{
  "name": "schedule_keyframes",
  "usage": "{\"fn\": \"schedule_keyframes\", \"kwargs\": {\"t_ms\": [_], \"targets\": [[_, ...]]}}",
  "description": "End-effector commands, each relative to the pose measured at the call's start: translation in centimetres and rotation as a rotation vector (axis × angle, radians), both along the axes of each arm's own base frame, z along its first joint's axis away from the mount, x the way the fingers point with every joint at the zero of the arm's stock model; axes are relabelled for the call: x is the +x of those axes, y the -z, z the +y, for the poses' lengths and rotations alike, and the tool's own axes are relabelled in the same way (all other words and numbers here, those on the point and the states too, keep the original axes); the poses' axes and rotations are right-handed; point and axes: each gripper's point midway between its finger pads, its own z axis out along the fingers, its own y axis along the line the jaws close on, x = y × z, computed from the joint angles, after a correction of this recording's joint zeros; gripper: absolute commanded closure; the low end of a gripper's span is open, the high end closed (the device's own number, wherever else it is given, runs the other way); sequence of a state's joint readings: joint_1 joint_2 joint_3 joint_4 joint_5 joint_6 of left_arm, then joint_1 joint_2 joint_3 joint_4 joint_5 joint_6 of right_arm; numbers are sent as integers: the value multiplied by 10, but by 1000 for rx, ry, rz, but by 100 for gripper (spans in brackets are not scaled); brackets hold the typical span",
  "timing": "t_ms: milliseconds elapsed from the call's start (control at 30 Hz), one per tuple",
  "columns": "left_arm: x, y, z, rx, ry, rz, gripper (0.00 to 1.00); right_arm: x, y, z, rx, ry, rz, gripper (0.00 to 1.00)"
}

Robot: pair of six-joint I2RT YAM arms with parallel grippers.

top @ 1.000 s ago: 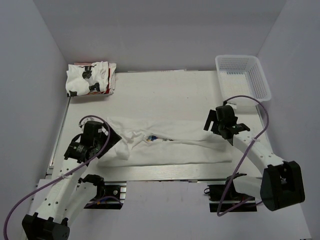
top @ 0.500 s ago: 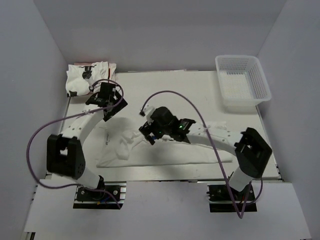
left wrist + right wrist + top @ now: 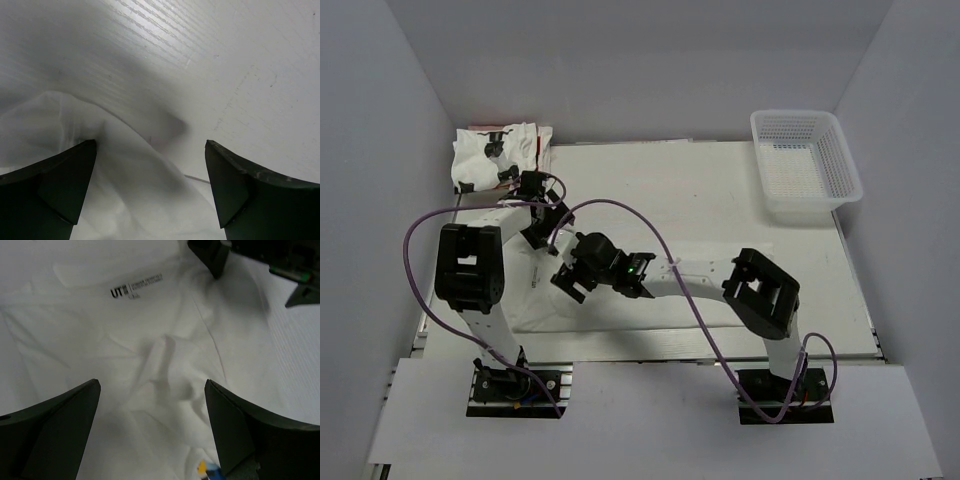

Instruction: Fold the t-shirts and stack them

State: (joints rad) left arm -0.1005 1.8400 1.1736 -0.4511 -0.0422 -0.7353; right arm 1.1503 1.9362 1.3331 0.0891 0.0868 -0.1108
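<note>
One white t-shirt (image 3: 650, 312) lies spread on the tabletop (image 3: 670, 190). Over its left part hovers the right claw (image 3: 570, 279), jaws apart and empty. At its far-left edge is the left claw (image 3: 542, 228), likewise spread. Beyond that corner sit folded t-shirts (image 3: 498, 158), and far to the right a basket (image 3: 807, 160).

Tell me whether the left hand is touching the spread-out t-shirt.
Cannot tell. In the left wrist view the open left hand hangs over the t-shirt, but neither finger shows plain contact or a gap.
</note>
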Motion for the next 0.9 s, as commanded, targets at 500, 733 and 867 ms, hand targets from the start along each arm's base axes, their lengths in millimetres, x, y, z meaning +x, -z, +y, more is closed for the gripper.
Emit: {"fn": "schedule_keyframes", "kwargs": {"t_ms": [500,733,867], "targets": [[-27,32,11,-21,16,54,0,65,9,40,88,370,-104,85],[-29,32,23,2,-6,54,0,20,0,-28,90,400,3,96],[-32,35,29,15,-11,63,1,-10,5,-70,77,412,87,87]]}}
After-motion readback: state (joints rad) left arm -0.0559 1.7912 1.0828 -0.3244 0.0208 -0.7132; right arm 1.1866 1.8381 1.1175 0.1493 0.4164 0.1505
